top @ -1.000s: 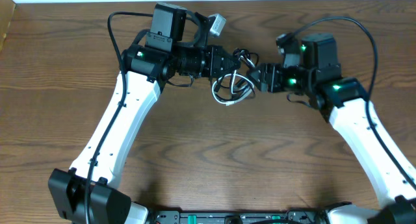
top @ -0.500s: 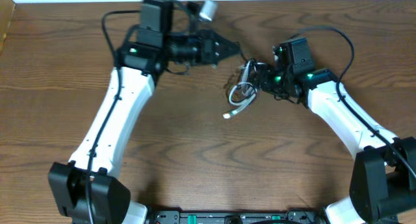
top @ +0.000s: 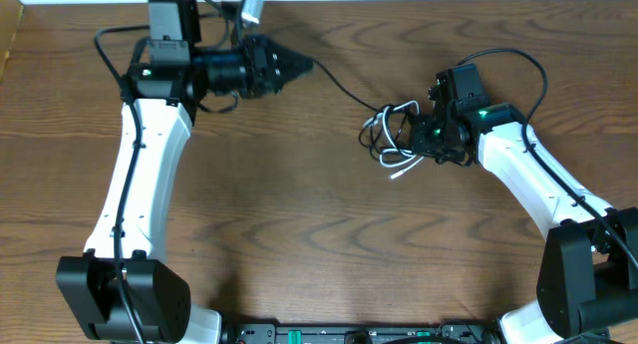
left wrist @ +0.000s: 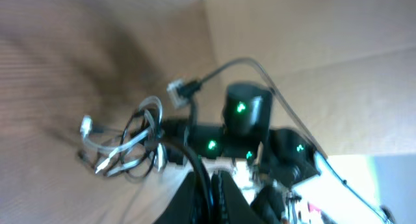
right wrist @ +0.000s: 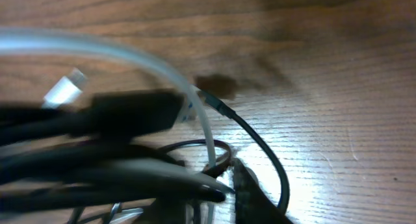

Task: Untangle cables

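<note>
Loops of white cable and black cable hang tangled in one bundle above the table, right of the middle. The left gripper is clamped tight on the black cable, which runs straight from its tip to the bundle. The right gripper sits against the bundle; whether it grips anything I cannot tell.

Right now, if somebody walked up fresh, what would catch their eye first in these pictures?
The black cable stands out first. It runs in a nearly straight line from the shut left gripper, upper left of centre, down toward the right. There it meets loops of white cable bunched against the right gripper, with one white plug end trailing above the wooden table.
</note>
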Robot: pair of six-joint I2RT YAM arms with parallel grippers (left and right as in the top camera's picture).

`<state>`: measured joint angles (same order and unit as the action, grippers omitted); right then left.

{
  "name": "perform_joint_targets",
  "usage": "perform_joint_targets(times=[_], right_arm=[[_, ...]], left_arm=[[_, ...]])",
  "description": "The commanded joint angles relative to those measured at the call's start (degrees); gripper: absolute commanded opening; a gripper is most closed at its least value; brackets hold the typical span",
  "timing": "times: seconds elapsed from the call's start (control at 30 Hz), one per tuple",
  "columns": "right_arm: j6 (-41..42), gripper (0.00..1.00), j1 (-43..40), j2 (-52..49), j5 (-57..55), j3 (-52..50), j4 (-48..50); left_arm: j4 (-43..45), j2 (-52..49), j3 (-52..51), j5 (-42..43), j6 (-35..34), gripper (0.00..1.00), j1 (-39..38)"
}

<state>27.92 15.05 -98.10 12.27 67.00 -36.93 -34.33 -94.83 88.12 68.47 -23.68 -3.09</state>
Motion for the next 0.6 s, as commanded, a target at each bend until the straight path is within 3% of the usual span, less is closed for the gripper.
perform_joint_targets(times=[0.0, 0.17, 0.27, 0.3, 0.57], right_arm=[[-1.7, 0.07, -0.5, 0.8, 1.7, 0.0, -0.1], [-2.3, 0.01, -0.3, 3.4, 3.3, 0.0, -1.1], [-2.3, 0.01, -0.3, 4.4, 3.4, 0.0, -2.6], [-2.3, 0.01, -0.3, 4.4, 3.4, 0.0, -2.8], [-2.3, 0.01, 0.0, 4.4, 3.5, 0.0, -4.5]], left_arm=[[-6.9, 0.6, 0.0, -9.3, 10.3, 0.08, -3.0], [-9.8, 0.2, -3.2, -19.8, 13.6, 0.09, -10.1], [-9.8, -0.7, -3.4, -23.4, 13.6, 0.17, -13.7], [-9.8, -1.2, -3.4, -24.8, 13.6, 0.27, -14.7], [-9.8, -6.8, -3.4, -29.5, 13.6, 0.54, -15.6]])
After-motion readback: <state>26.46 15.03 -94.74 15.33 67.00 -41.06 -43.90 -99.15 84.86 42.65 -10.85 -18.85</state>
